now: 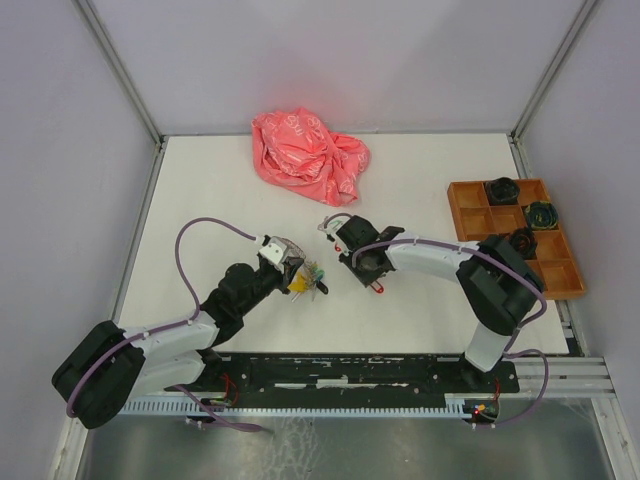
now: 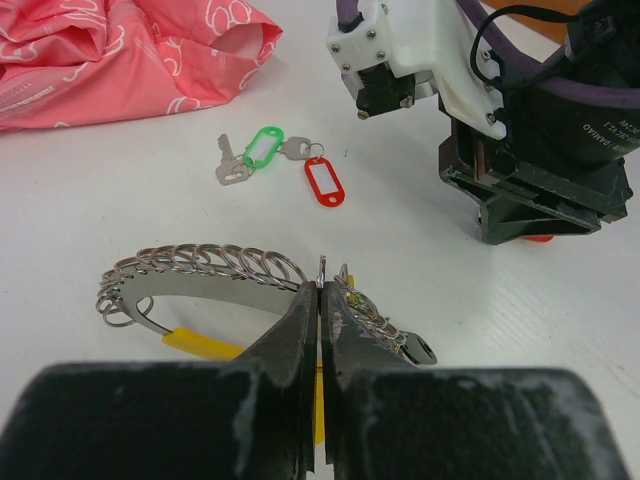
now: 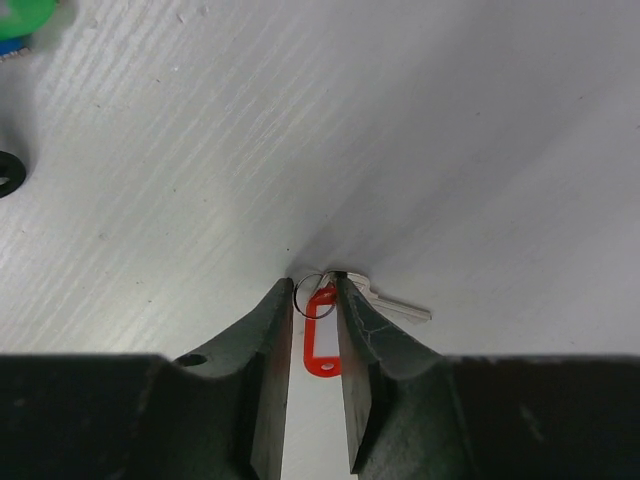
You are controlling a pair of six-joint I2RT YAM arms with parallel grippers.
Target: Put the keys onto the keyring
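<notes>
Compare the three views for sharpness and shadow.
Top external: even light, sharp throughout, shadows faint. Left wrist: keyring crisp, left gripper dark and soft near the lens. Right wrist: right gripper almost black, its shadow pooling on the table around the red-tagged key.

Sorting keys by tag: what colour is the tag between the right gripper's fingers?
Red tag, best seen in the right wrist view.
</notes>
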